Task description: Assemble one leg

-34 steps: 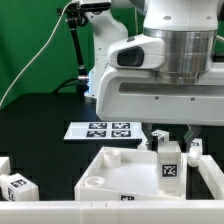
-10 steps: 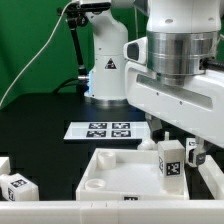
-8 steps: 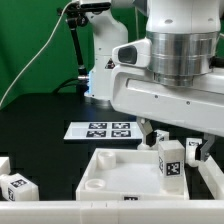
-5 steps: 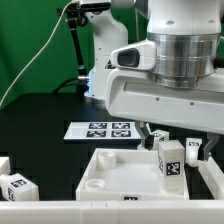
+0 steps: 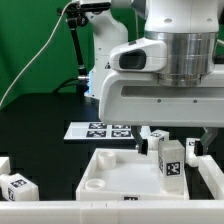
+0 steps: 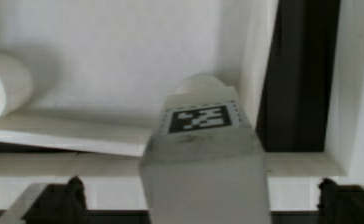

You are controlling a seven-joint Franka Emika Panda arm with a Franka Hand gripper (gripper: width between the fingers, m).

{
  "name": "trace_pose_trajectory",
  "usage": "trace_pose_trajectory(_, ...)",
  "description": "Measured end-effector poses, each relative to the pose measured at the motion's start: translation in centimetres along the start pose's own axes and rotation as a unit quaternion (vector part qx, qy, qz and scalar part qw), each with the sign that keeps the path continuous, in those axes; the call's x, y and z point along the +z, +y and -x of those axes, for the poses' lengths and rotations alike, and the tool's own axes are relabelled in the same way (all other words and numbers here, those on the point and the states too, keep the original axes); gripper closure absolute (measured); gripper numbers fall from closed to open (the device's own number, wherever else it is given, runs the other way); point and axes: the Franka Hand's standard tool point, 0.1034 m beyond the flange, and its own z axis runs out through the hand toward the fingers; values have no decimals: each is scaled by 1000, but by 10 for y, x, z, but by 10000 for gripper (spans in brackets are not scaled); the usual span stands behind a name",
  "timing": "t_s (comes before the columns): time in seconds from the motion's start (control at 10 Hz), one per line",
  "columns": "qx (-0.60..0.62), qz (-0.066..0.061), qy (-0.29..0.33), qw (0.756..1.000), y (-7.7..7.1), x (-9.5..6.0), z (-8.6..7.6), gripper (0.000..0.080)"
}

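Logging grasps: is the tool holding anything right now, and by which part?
Nothing, it seems: the tool is open, its fingers standing clear on either side of the leg.

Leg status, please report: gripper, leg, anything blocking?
Gripper open, straddling the leg. Leg upright on the white panel, at the exterior view's right. Nothing blocking seen.

The leg [image 5: 170,160] stands upright on the panel [image 5: 118,172] — toward the exterior view's right. Behind the panel lies the marker board [image 5: 100,130].
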Motion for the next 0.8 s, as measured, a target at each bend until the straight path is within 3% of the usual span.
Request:
trace_pose_trajectory(0.1,-2,2,0,1000,1,1,0,178)
trace_pose_trajectory(0.3,-1,2,-1,1000,1,1,0,518)
trace_pose_trajectory(0.6,17,2,0,1000,1,1,0,516)
trace_pose_trajectory(0.8,102,2,0,995,1,1,0,516)
